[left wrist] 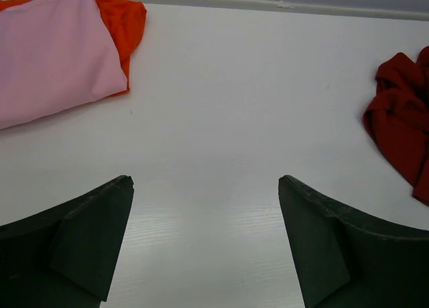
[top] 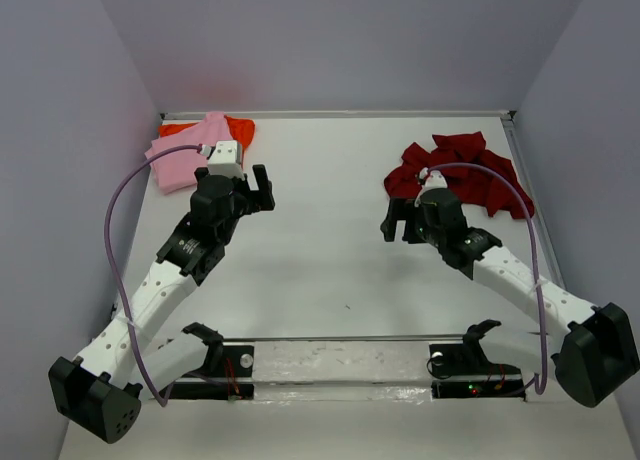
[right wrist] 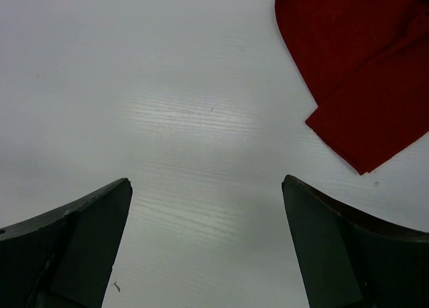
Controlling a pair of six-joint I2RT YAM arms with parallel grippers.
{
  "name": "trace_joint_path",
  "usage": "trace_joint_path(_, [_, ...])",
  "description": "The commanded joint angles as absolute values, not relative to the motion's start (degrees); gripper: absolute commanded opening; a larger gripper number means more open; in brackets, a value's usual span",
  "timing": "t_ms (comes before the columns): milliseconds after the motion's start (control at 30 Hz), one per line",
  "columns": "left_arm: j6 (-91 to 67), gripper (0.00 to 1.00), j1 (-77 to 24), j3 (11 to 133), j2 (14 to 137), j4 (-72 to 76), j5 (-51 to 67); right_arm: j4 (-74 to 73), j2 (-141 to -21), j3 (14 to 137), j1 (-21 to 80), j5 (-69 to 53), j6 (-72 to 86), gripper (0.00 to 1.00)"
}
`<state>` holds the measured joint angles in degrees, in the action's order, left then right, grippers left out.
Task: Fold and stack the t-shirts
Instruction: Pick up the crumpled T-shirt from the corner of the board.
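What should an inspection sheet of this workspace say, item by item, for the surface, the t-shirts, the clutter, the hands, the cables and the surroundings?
Surface: white table, smooth.
Job's things: pink t-shirt lies folded on the orange-red t-shirt at the far left corner; dark red t-shirt lies crumpled at the far right, not yet folded.
Clutter: nothing seen.
Hands: left hand open and empty over bare table; right hand open and empty, beside the dark red t-shirt, not touching it.
Cables: purple left cable and right cable each loop along their arm.
Surroundings: plain grey walls on three sides.
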<state>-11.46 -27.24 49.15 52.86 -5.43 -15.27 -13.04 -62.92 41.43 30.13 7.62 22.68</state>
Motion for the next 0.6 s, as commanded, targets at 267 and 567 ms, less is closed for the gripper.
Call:
trace_joint_path(267, [-10.46,0.99,-26.46,49.31,51.77,-3.43,-15.03,-4.58,-60.46,38.94,30.76,13.09,22.07,1.00])
trace_joint_path(567, [-11.07,0.99,-26.10,48.96,51.33,-3.16,-12.92,-15.90,-87.57,72.09,28.41,28.30,16.53,1.00])
